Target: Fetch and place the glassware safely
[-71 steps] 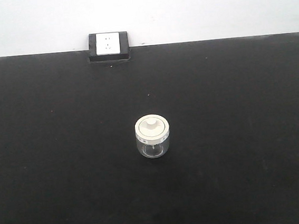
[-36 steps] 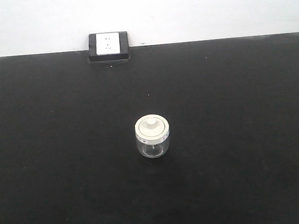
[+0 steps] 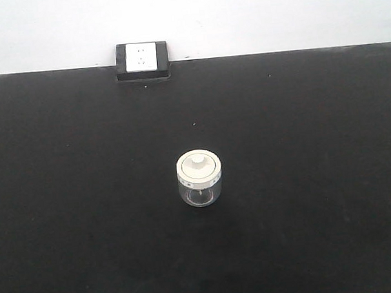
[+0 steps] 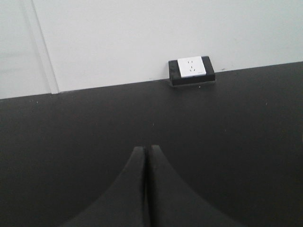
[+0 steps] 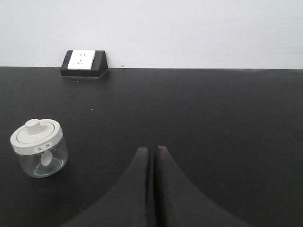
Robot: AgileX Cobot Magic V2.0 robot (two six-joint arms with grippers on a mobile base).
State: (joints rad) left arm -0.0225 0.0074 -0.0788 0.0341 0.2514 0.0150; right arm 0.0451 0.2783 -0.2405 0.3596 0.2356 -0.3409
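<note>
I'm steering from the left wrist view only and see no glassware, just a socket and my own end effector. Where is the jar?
Observer: The jar stands upright on the black table, out in the open in front of the socket, in the front view.
Operator: Is the lid on?
Observer: Yes, the white lid with its knob sits on top, seen from the right wrist.
Operator: Is the right end effector near it?
Observer: The right end effector is shut and holds nothing; the jar lies to its left in that view, apart from it.
Operator: And mine?
Observer: The left end effector is shut too, with only bare table ahead.
</note>
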